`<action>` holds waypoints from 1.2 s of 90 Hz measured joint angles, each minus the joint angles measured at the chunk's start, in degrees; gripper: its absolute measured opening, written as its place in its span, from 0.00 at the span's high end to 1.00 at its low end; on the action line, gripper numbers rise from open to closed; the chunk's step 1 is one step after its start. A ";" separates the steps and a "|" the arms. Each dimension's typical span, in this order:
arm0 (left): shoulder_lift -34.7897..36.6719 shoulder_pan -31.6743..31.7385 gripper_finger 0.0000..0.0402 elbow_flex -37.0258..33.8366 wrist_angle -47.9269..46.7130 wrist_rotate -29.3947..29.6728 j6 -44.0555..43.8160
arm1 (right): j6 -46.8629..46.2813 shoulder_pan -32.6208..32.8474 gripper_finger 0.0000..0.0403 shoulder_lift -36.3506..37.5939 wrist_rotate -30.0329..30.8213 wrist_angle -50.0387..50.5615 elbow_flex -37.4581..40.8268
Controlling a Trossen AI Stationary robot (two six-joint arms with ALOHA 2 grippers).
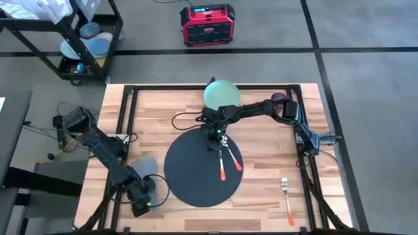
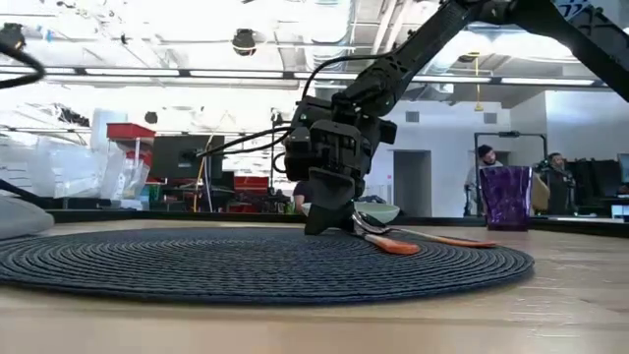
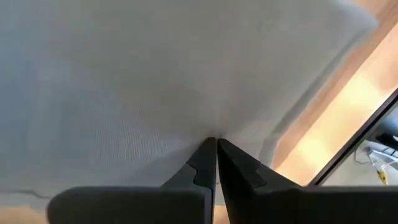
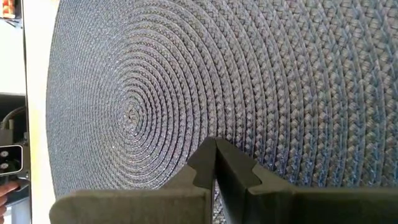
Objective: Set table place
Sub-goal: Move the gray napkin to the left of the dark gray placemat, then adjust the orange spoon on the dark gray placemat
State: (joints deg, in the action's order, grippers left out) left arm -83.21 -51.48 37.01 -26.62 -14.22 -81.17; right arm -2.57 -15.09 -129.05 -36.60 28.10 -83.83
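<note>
Light is even and soft over the desk [image 1: 261, 124] in the high view, with only faint shadows under the arms. The low view is strongly backlit: ceiling strip lights from 10 to 2 o'clock blow out to white, and the right gripper [image 2: 329, 218] reads as a near silhouette. The placemat [image 2: 197, 261] is sharp at its centre, while the desk edge at 6 o'clock blurs. In the left wrist view a pale grey napkin [image 3: 155, 74] is soft and washed out, with a bright glare patch at 3 o'clock. The right wrist view shows crisp weave, overexposed white at 9 o'clock.
</note>
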 joint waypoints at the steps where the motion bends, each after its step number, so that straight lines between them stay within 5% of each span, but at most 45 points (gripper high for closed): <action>1: -0.01 -0.07 1.00 0.00 -0.04 0.00 -0.21 | 0.00 0.00 1.00 0.00 0.00 -0.01 0.00; 20: 0.28 1.63 1.00 0.09 -2.90 0.50 -2.57 | 0.86 0.03 1.00 0.30 -2.57 0.18 -1.97; 47: 5.98 7.46 1.00 3.30 -11.28 21.74 6.27 | 2.97 -1.19 1.00 6.29 -0.28 1.56 -10.18; 65: 6.80 10.30 1.00 3.15 -14.95 21.59 10.43 | 8.11 -4.03 1.00 5.66 1.08 14.39 -9.81; 79: 7.20 11.74 1.00 3.39 -12.89 24.84 10.68 | 17.30 -6.02 1.00 5.85 10.93 28.75 -8.56; 108: 7.18 20.63 1.00 3.41 -5.57 29.97 16.96 | 19.71 -6.59 1.00 6.03 11.39 32.65 -5.54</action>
State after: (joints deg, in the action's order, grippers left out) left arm -76.03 -30.85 40.42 -32.19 15.75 -64.21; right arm 17.14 -21.68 -123.03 -25.21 60.75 -89.37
